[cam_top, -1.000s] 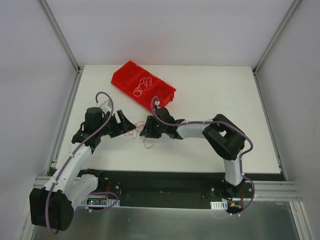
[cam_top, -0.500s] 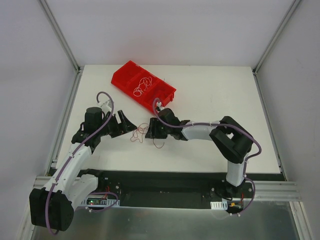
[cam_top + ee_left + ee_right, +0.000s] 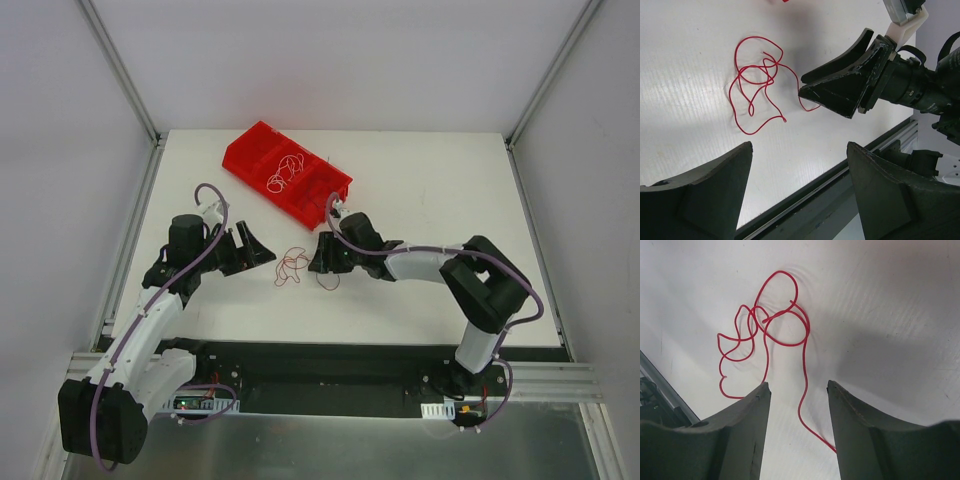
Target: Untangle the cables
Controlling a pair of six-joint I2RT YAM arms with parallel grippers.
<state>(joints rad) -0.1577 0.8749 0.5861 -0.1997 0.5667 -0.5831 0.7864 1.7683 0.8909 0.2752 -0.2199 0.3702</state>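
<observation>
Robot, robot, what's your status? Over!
Left gripper open, empty. Right gripper open, straddling red cable end. Loops lie on table. Red bin behind, not blocking.

Top view: high above near edge, looking down, whole counter in frame. Wrist views: low, close to counter, facing each other across red cable tangle (shared by all three).

Red cables, white table

1. The white table carries everything.
2. A red bin sits towards its far edge, set askew.
3. A loose red cable tangle lies flat on it, nearer the front.
</observation>
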